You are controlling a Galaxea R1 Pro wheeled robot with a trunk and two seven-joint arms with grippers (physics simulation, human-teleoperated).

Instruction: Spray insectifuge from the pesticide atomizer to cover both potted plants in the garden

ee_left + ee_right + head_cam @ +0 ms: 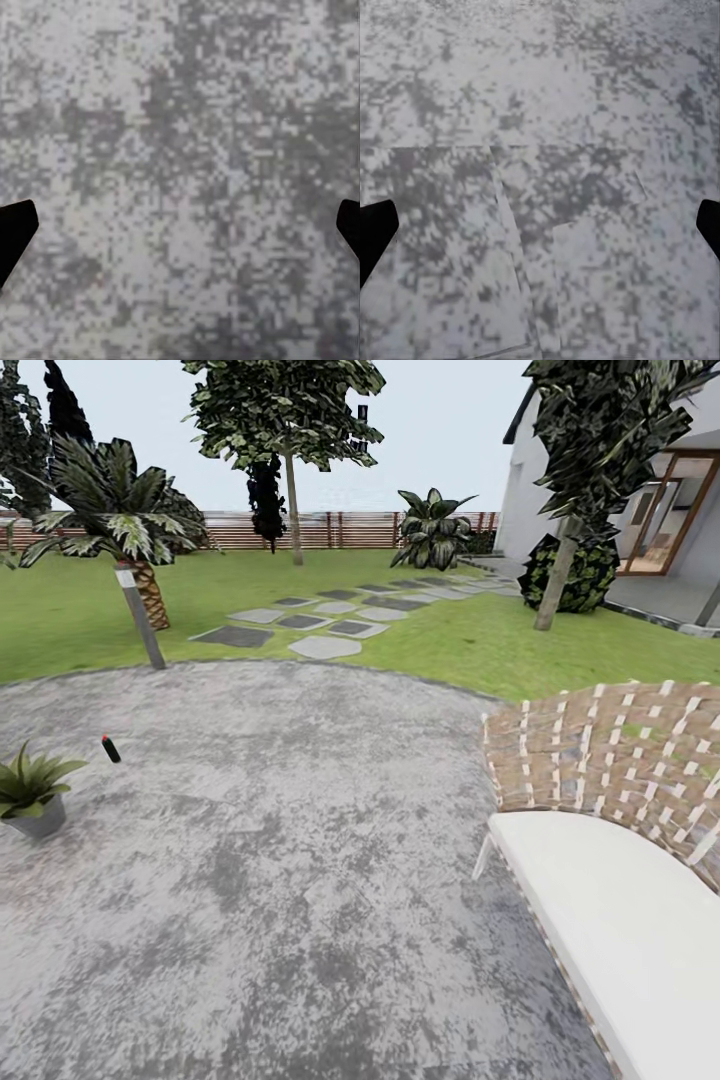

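- The pesticide atomizer [110,749], a small dark bottle, lay tilted on the patio [300,840] near its left edge.
- Just beside it stood one potted plant [30,785], leaves filling its grey pot.
- I was on the approach step; next I needed to drive closer.
- Both my claws hung open over paving: left gripper [180,225], right gripper [540,225].
- A woven chair [610,760] stood at the right edge.
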